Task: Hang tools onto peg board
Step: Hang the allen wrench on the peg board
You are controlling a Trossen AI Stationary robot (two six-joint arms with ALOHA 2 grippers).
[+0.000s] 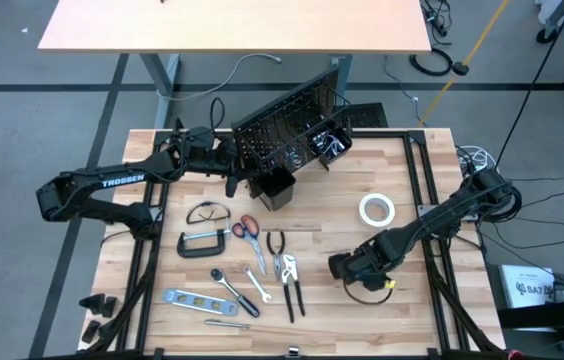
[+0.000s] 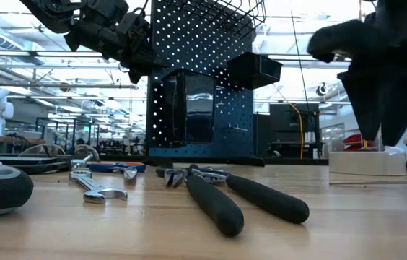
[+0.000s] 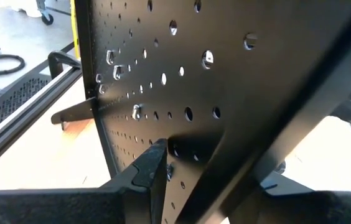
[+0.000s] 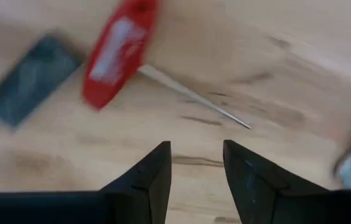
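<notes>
- Where the two arms work at the tan table (image 1: 402, 170), the peg board (image 1: 287, 125) stands upright at the far middle of the tabletop, a black perforated panel with black bins (image 1: 274, 188) and a wire basket (image 1: 327, 135) on its face
- The left gripper (image 1: 230, 165) is raised against the left edge of the peg board; in the left wrist view the panel (image 3: 225, 81) fills the frame just past the fingers, and they are part open, but whether they hold anything cannot be told
- The right gripper (image 4: 197, 163) is low over the near right part of the table, pointing down at bare wood; its fingers stand apart with nothing between them
- In the right wrist view a red screwdriver (image 4: 116, 53) lies on the wood ahead of the fingers, its thin shaft running away from the handle, with a dark flat piece (image 4: 29, 78) beside it
- The tools lie flat on the table in front of the board: safety glasses (image 1: 207, 212) nearest the board, then a black C-clamp (image 1: 202, 243) and red-handled scissors (image 1: 246, 230)
- Pliers (image 1: 280, 250) with dark handles lie right of the scissors; in the low view these handles (image 2: 221, 206) reach toward the camera
- A ratchet wrench (image 1: 227, 285) and a blue-grey level (image 1: 192, 297) lie nearer the front edge
- A white tape roll (image 1: 376, 209) rests apart on the right side of the table, between the board and the right gripper
</notes>
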